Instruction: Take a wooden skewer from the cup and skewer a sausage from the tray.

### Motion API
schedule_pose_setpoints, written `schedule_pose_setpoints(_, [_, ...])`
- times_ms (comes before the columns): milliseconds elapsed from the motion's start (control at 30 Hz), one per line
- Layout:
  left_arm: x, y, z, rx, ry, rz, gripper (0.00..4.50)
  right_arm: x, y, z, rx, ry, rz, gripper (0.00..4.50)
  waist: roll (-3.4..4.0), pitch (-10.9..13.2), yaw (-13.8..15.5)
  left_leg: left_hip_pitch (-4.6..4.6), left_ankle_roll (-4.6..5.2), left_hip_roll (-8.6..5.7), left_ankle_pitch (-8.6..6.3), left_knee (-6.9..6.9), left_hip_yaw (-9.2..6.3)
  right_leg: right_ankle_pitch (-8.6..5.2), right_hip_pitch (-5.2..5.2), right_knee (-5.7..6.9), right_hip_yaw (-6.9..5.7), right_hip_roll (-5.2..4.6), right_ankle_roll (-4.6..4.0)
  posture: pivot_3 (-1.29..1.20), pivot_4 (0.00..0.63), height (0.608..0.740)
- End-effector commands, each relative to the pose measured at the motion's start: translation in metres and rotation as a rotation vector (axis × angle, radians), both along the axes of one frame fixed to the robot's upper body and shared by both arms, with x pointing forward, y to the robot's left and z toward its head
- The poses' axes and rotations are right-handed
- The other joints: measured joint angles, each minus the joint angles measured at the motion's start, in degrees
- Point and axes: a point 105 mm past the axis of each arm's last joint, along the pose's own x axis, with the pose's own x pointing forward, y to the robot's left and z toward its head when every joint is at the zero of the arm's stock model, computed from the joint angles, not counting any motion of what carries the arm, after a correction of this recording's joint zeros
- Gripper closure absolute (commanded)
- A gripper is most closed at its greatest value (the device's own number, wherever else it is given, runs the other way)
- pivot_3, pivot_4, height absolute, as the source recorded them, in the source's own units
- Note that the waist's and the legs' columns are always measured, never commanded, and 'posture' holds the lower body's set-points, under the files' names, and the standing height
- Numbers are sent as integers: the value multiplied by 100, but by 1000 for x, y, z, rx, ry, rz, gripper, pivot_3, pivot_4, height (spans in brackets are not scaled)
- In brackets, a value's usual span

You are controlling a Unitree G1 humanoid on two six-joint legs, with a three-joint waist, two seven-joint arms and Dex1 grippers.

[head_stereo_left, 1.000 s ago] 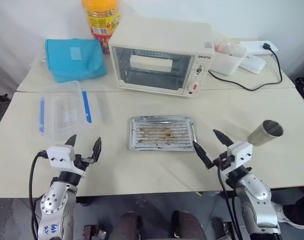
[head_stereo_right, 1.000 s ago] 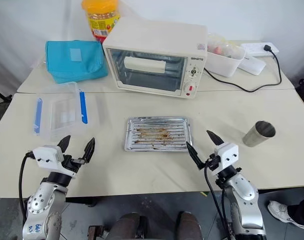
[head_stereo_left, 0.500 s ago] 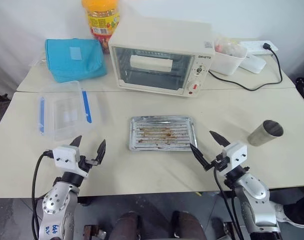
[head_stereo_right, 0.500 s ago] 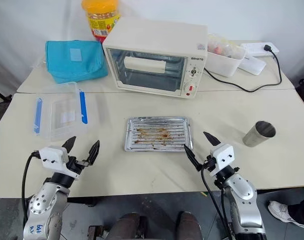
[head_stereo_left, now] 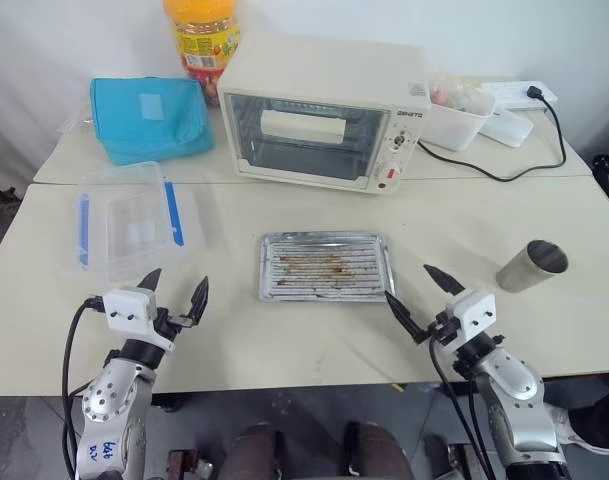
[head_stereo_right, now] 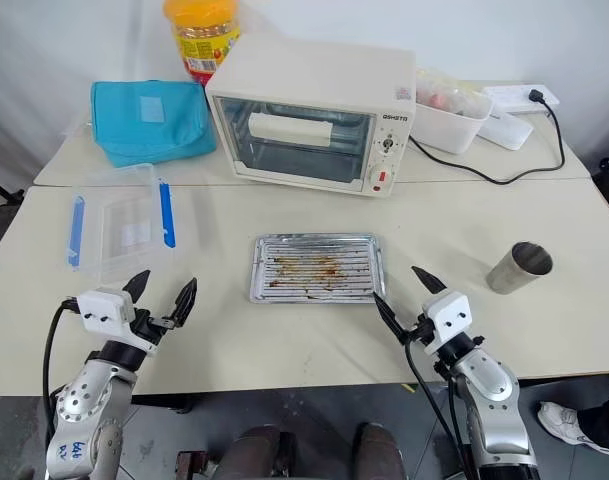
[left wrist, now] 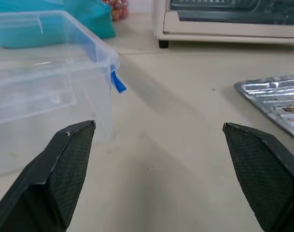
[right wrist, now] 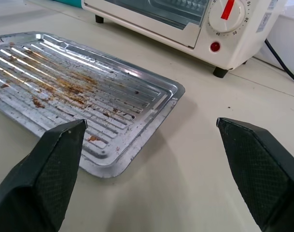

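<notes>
The tray (head_stereo_left: pixel 324 267) lies flat at the middle of the table, its ridged bottom streaked with brown grease. The cup (head_stereo_left: pixel 530 266), a plain metal tumbler, stands at the table's right side. A wooden skewer and a sausage are out of view. My left gripper (head_stereo_left: pixel 174 290) hovers open near the front edge, just in front of a clear plastic box (head_stereo_left: pixel 129 220). My right gripper (head_stereo_left: pixel 412 290) is open too, close to the tray's front right corner (right wrist: pixel 171 92) and left of the cup. Nothing sits between either pair of fingers.
A white toaster oven (head_stereo_left: pixel 324 110) stands behind the tray. Further back are a blue bag (head_stereo_left: pixel 149 118), a yellow-lidded jar (head_stereo_left: pixel 202 40), a white container (head_stereo_left: pixel 454 110) and a power strip with a black cable (head_stereo_left: pixel 504 170).
Both grippers have shifted only slightly near the table's front edge and stay open. The tray and cup have not moved.
</notes>
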Motion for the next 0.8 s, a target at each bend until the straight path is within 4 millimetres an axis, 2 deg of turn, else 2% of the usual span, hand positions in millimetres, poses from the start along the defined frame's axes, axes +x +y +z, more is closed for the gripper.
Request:
schedule_pose_setpoints(33, [2, 6, 5, 67, -28, 27, 8, -4, 0, 8, 17, -49, 1, 0, 0, 0, 0, 0, 0, 0, 0, 0, 0, 0, 0, 0, 0, 0, 0, 0, 150, 740])
schedule_pose_setpoints(400, [3, -2, 1, 10, -46, 12, 8, 10, -11, 10, 118, -67, -101, 0, 0, 0, -5, 1, 0, 0, 0, 0, 0, 0, 0, 0, 0, 0, 0, 0, 150, 740])
schedule_pose_setpoints(800, [0, -4, 3, 12, -69, 44, 8, 18, -7, 14, 120, -71, -87, 0, 0, 0, -8, 1, 0, 1, 0, 0, 0, 0, 0, 2, 0, 0, 0, 0, 150, 740])
